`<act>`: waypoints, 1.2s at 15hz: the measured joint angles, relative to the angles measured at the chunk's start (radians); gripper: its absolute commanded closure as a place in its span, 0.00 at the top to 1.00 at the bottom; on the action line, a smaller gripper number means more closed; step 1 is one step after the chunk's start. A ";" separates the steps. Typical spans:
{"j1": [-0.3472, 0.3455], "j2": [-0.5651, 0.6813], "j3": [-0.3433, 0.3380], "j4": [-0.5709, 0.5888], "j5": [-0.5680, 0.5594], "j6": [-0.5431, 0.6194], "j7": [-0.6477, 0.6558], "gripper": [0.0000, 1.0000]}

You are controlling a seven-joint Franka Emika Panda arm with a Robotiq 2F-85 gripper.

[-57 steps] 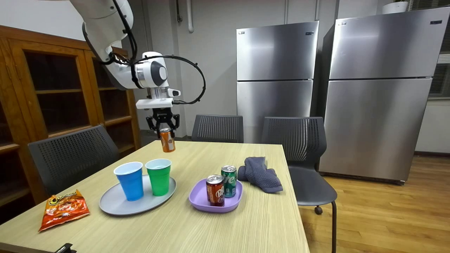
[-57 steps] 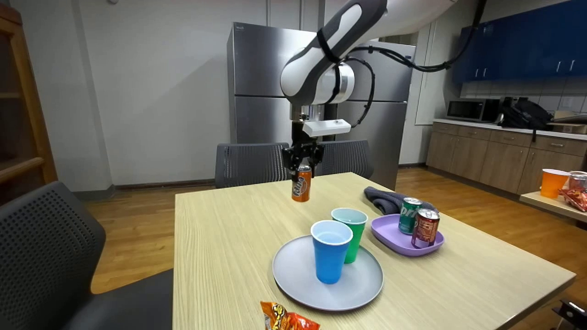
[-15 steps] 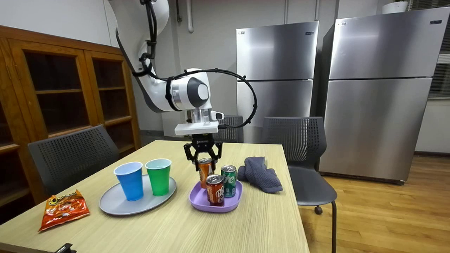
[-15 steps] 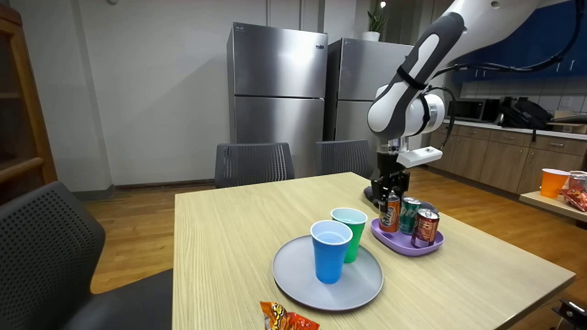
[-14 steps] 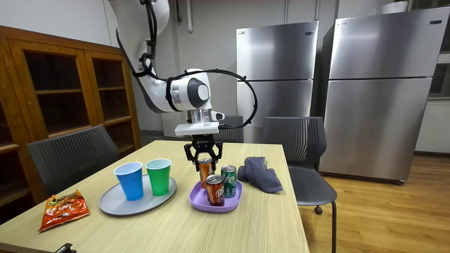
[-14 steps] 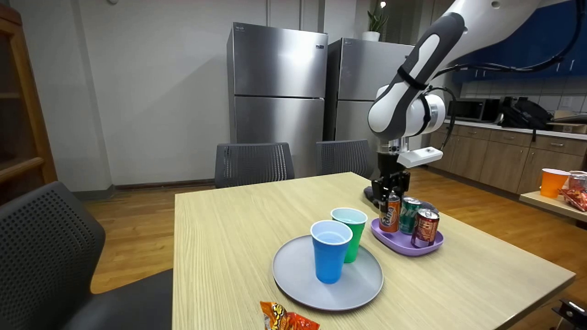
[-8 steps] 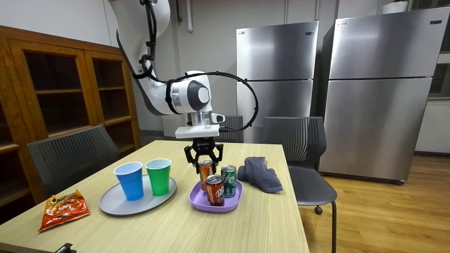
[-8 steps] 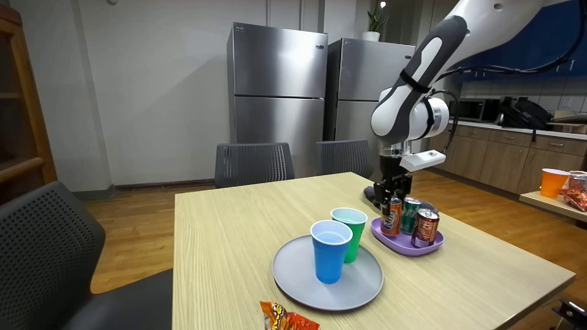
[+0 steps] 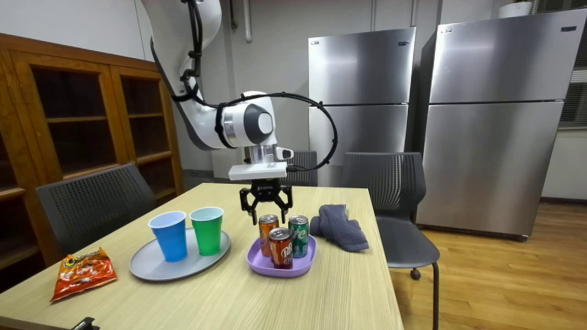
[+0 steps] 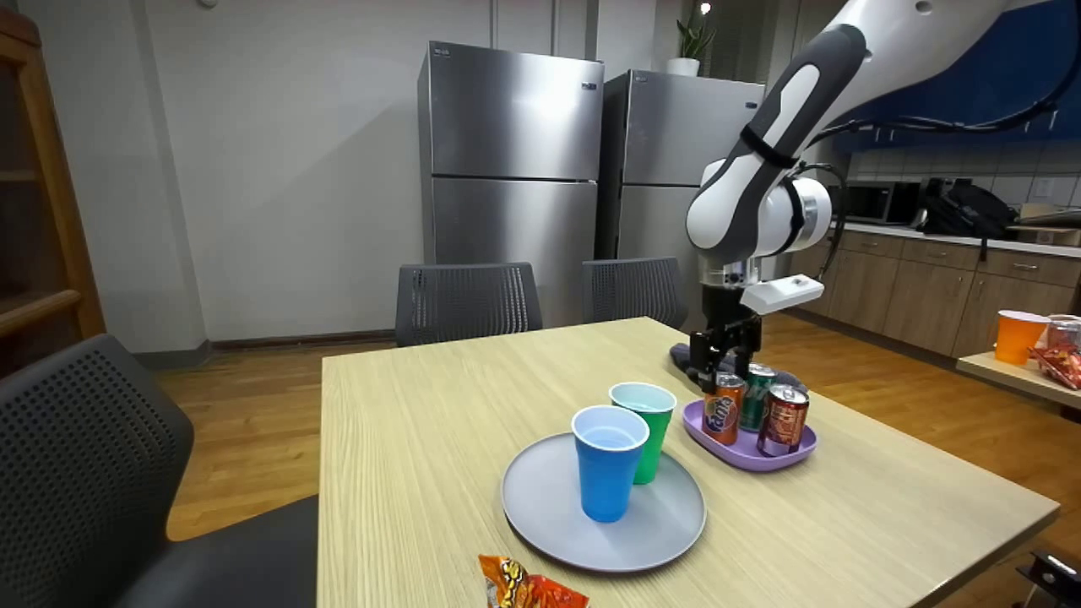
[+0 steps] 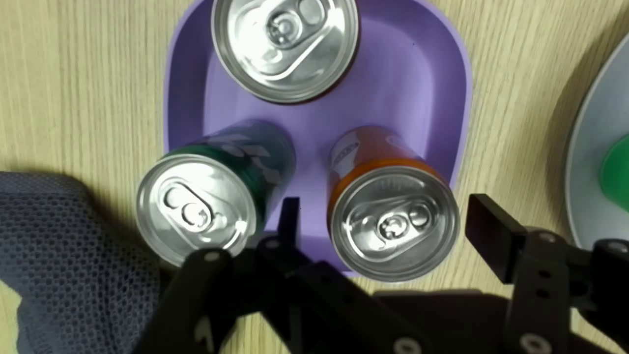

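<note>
Gripper (image 9: 269,220) has its fingers spread around the top of the Fanta (image 11: 393,211), not clamped; it's standing in the tray (image 11: 388,73) right below. Looks like the letting-go step, so next move calls for straight up. Left-side neighbour, the green can (image 11: 196,209) in wrist view, crowds one finger; tray-edge side's roomier.

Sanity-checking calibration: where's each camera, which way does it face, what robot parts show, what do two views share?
In an exterior view: above tabletop height, facing across the table at the refrigerators, wooden cabinet at picture left; arm and hand show.
In an exterior view: above tabletop height, facing across the table, microwave at picture right; arm and hand show.
Wrist view: on the arm's end, facing down at the purple tray and Fanta can; the hand's fingers show.
Both exterior views share the blue cup.
</note>
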 measured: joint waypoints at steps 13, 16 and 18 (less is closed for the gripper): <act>0.000 -0.199 0.003 -0.046 0.022 -0.047 -0.002 1.00; 0.000 -0.259 0.004 -0.083 0.058 -0.046 -0.001 1.00; 0.003 -0.294 0.007 -0.111 0.069 -0.045 0.009 1.00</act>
